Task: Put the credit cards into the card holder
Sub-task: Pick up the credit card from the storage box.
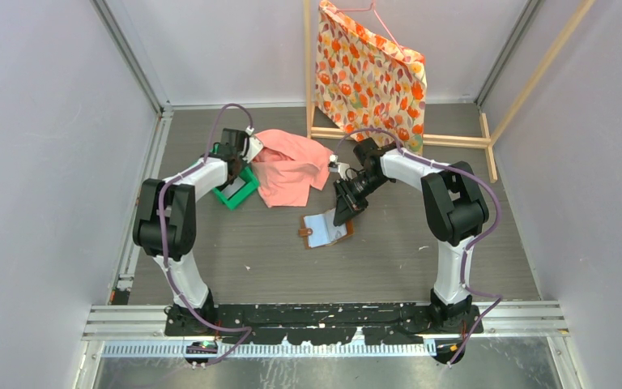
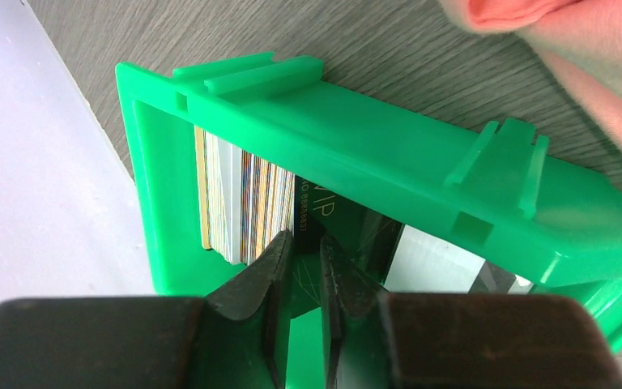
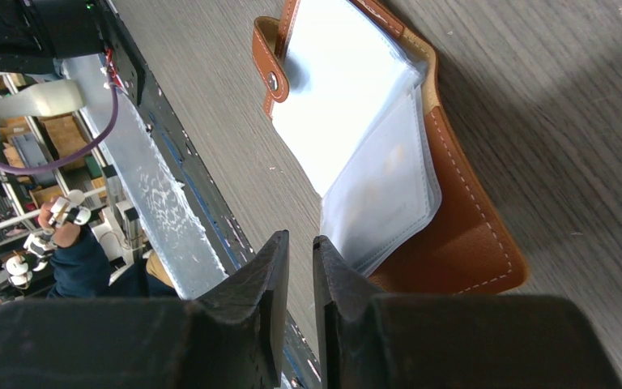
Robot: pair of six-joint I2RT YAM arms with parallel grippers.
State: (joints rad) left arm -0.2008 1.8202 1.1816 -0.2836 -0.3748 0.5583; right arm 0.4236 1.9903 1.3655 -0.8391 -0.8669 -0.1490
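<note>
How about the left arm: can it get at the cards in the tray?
Probably yes: the left gripper reaches into the open tray, close to a dark card, and nothing covers the cards.

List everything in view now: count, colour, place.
table: one, grey wood-grain, under everything
green tray: one, green, left on the table
credit cards: several, white, striped, dark, on edge inside the green tray
card holder: one, brown, pale pockets, open mid-table
pink cloth: one, pink, crumpled right of the green tray
wooden frame: one, pale, at the back
floral cloth: one, orange-patterned, hanging on the wooden frame
left gripper: one, black, in the green tray, jaws narrowly apart astride a dark card
right gripper: one, black, near the card holder, jaws narrowly apart, nothing between
</note>
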